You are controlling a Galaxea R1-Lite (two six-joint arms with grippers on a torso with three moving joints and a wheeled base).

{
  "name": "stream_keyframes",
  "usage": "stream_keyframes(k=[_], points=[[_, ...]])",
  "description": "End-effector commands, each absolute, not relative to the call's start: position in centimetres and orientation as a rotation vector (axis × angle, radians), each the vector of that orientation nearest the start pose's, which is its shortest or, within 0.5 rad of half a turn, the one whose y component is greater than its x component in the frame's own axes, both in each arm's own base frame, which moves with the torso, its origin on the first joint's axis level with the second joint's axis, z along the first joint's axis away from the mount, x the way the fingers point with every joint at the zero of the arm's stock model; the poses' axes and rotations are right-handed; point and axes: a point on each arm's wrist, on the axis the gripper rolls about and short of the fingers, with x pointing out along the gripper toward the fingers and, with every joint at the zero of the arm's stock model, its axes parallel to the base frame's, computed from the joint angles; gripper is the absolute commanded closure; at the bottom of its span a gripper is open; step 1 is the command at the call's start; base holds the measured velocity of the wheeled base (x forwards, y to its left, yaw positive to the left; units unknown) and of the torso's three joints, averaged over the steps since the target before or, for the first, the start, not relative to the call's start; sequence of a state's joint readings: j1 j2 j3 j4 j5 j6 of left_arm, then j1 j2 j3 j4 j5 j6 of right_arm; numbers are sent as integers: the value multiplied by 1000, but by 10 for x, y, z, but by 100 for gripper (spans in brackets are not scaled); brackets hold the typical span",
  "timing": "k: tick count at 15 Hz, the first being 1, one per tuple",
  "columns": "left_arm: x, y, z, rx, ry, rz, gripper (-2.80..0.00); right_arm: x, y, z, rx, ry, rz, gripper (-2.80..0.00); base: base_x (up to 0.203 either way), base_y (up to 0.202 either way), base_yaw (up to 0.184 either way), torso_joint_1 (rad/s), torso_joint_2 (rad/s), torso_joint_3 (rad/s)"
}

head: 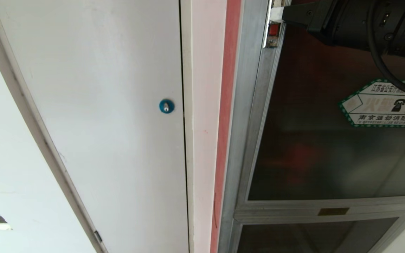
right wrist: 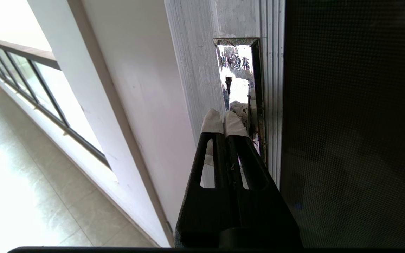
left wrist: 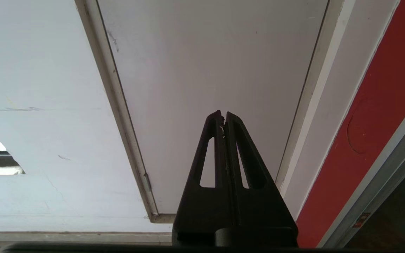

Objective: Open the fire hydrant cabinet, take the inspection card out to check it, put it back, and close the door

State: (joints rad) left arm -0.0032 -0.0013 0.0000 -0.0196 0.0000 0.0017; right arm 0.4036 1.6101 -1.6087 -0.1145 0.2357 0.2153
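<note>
**A:** Where is the working tool, and what is it doing?

**B:** The right gripper (right wrist: 223, 119) is clenched, its two white-taped fingertips (right wrist: 212, 121) pressed together with nothing between them. Directly ahead of the tips sits a shiny recessed latch plate (right wrist: 237, 77) set in the aluminium frame of the door (head: 329, 151). The tips look to be at or just short of the plate; contact cannot be confirmed.

**A:** And the cabinet?

**B:** The fire hydrant cabinet (head: 244, 140) is shut. The dark glass of its door runs alongside the gripper, on the side away from the corridor railing (right wrist: 19, 56). A green-bordered sticker (head: 385, 105) shows on the glass, partly behind the arm. The inspection card is not in view, presumably inside.

**A:** The other arm?

**B:** The left gripper (left wrist: 223, 117) is parked, clamped shut on nothing, facing a plain white door (left wrist: 206, 70).

**A:** What might go wrong?

**B:** My judgement: the recess is narrow, and closed tips could slide off the polished plate onto the frame, so the latch never releases. Pushing off-line could also scrape the glass, or bend the tape-wrapped tips against the metal edge.
</note>
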Motion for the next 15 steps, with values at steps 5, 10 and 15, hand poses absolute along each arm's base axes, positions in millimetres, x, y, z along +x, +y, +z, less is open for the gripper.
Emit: stream_keyframes(k=[5, 10, 15], points=[[-22, 0, 75, 2, -9, -3, 0, 271, 117, 381, 217, -29, 628, 0, 0, 0, 0, 0, 0, 0], [-22, 0, 75, 2, -9, -3, 0, 275, 118, 379, 215, -24, 610, 0, 0, 0, 0, 0, 0, 0], [-22, 0, 75, 2, -9, -3, 0, 277, 119, 380, 215, -28, 604, 0, 0, 0, 0, 0, 0, 0]])
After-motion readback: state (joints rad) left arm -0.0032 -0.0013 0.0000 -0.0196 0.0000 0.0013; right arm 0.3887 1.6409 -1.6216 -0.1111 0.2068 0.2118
